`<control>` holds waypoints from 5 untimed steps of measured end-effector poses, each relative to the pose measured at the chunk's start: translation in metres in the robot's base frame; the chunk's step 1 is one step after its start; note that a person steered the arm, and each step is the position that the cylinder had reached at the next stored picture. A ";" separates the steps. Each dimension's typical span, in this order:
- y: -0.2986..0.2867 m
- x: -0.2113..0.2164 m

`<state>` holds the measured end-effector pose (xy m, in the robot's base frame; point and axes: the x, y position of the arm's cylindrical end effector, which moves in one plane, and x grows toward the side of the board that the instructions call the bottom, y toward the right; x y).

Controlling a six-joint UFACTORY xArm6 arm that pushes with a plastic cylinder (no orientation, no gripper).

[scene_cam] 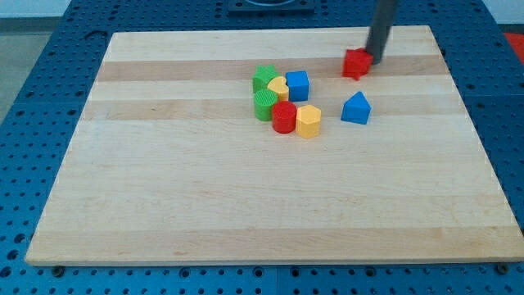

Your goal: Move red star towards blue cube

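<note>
Board (164, 205): pale wood, on blue pegboard.
Tip (378, 59): dark rod, no jaws, holds nothing; end touches red star's right edge, near view's top.
Red star (356, 63): upper right of centre, apart from cluster.
Blue cube (297, 85): to star's lower left, on cluster's right side.
Cluster: green block (264, 78) at top left, yellow heart (279, 86) touching cube, green cyl. (264, 106), red cyl. (284, 117), yellow hex. (308, 121).
Blue pentagon-ish block (355, 108): alone, below star, right of cluster.
</note>
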<state>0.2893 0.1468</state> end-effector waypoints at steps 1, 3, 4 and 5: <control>-0.049 0.015; -0.059 0.013; -0.071 0.013; -0.075 0.013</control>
